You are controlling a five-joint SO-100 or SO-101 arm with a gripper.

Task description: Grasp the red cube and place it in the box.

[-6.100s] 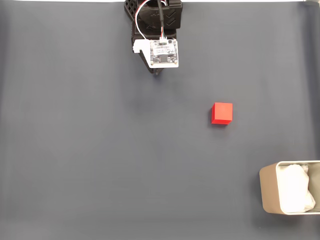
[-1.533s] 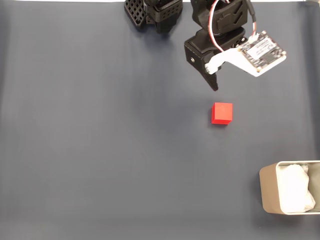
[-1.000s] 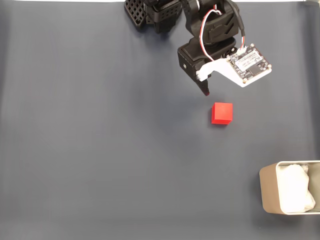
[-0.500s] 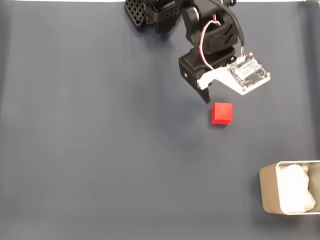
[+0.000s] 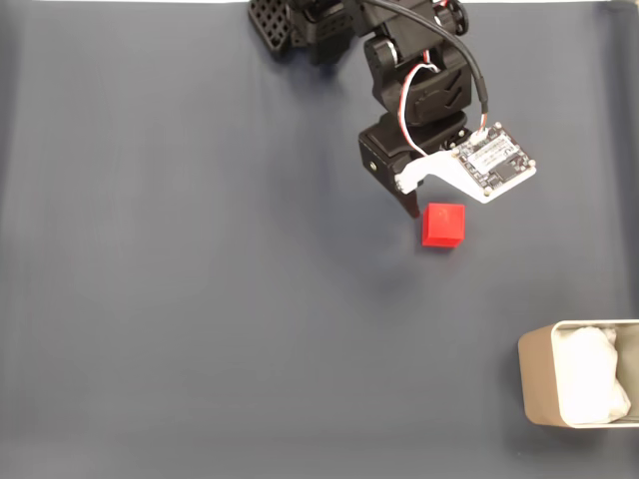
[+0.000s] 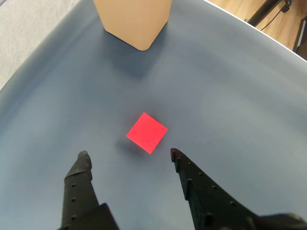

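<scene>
The two black fingers (image 6: 81, 165) stand well apart in the wrist view, their tips spread wide with nothing between them, and the gripper (image 6: 128, 154) hangs above the dark grey tabletop (image 6: 240, 110). Just beyond the gap between the tips lies the red cube (image 6: 147, 132), turned so that one corner points back toward the fingers; it sits flat on the cloth and nothing touches it. In the fixed view from above, the gripper (image 5: 411, 205) shows as a dark tip poking out just left of the cube's upper corner, so close that I cannot tell from there whether there is a gap. The red cube (image 5: 442, 226) rests a little right of the middle of the tabletop (image 5: 180, 299). Over it juts a white bracket carrying a small circuit board (image 5: 491, 162), with red and white wires (image 5: 411, 75) looping up the black arm (image 5: 414, 90) toward the base at the top edge. Farther out, the box (image 5: 534, 384) sits at the lower right corner of the fixed view, well apart from the cube, partly cut off by the edge, with crumpled white lining (image 5: 589, 379) inside. In the wrist view the box (image 6: 133, 21) stands at the top edge, straight beyond the cube.
</scene>
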